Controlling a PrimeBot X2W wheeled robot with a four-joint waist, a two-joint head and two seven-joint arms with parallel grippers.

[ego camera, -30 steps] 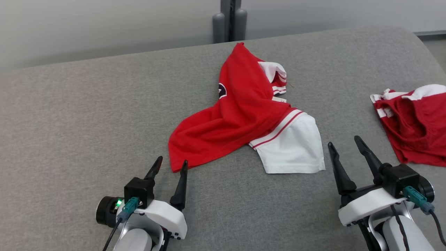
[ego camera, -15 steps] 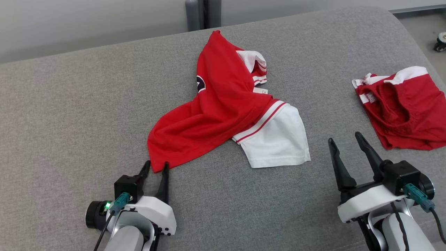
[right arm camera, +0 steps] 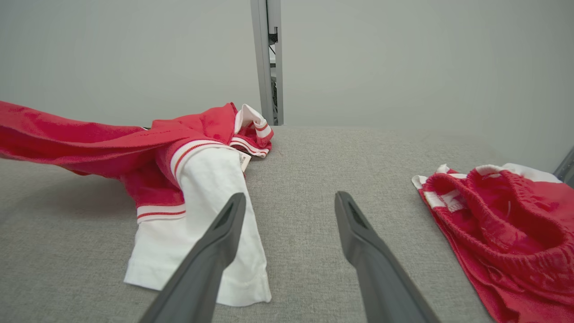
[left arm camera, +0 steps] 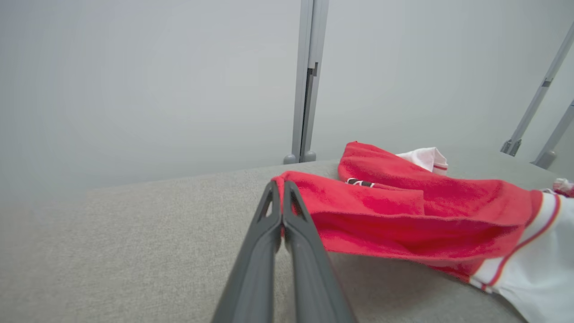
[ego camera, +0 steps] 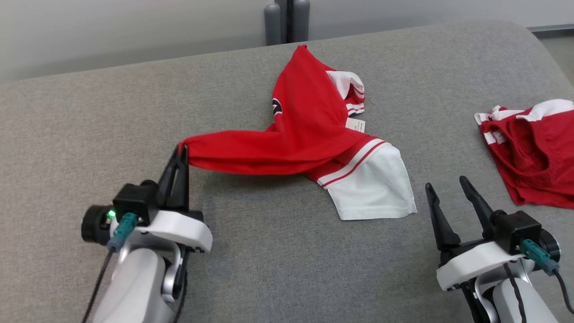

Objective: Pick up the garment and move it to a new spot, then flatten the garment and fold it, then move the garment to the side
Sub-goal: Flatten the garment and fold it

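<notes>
- Garment (ego camera: 309, 139): soft, light jersey, sags between holds (likely stretchy).
- Left claw (ego camera: 182, 152) clamps its red hem corner (ego camera: 199, 151).
- Right claw (ego camera: 446, 183) wide apart, empty; white sleeve (ego camera: 376, 190) seems next hold.

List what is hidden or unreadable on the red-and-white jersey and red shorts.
- Round dark badge on the red-and-white jersey: head view, half under a fold.
- White label: head view, print too small.
- Red shorts: head view, cut by right edge.
- Cloth in the shut left gripper: left wrist view, fingers cover it.
</notes>
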